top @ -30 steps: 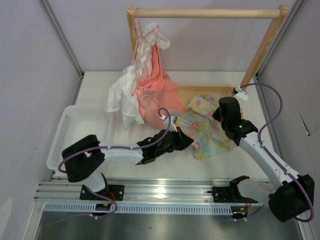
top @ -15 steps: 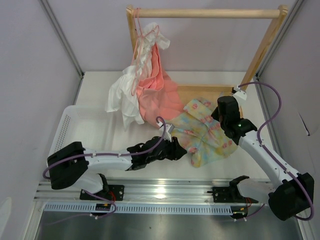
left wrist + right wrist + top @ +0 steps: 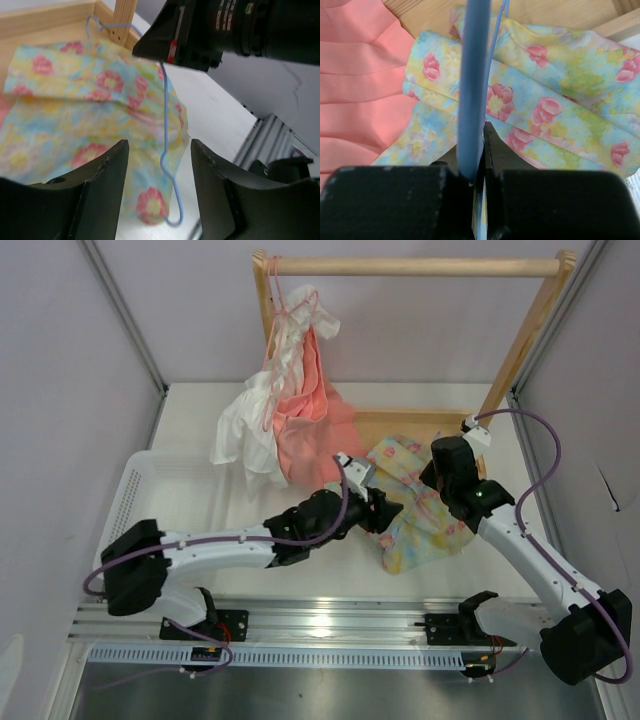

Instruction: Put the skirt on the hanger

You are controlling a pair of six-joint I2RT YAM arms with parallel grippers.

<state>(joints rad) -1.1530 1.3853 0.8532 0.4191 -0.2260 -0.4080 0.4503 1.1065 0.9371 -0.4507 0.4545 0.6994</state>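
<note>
The skirt (image 3: 425, 530), pale yellow and blue with pink flowers, lies crumpled on the table right of centre. It fills the left wrist view (image 3: 75, 110) and the right wrist view (image 3: 560, 100). My right gripper (image 3: 434, 486) (image 3: 482, 131) is shut on the hanger (image 3: 471, 90), a thin light-blue wire. That wire runs down over the skirt to the end of one hanger arm. My left gripper (image 3: 388, 510) (image 3: 159, 146) is open at the skirt's left edge, holding nothing. That end shows beyond its fingers.
A wooden rack (image 3: 410, 265) stands at the back. A pink hanger carrying salmon-pink (image 3: 320, 425) and white (image 3: 245, 430) garments hangs from its left end. A white basket (image 3: 150, 495) sits at the left. A metal rail (image 3: 320, 625) runs along the near edge.
My left gripper has opened and let go of the skirt's left edge, drawn back toward me, then moved up and right against the skirt. The skirt has shifted a little toward me. The right arm has barely shifted.
</note>
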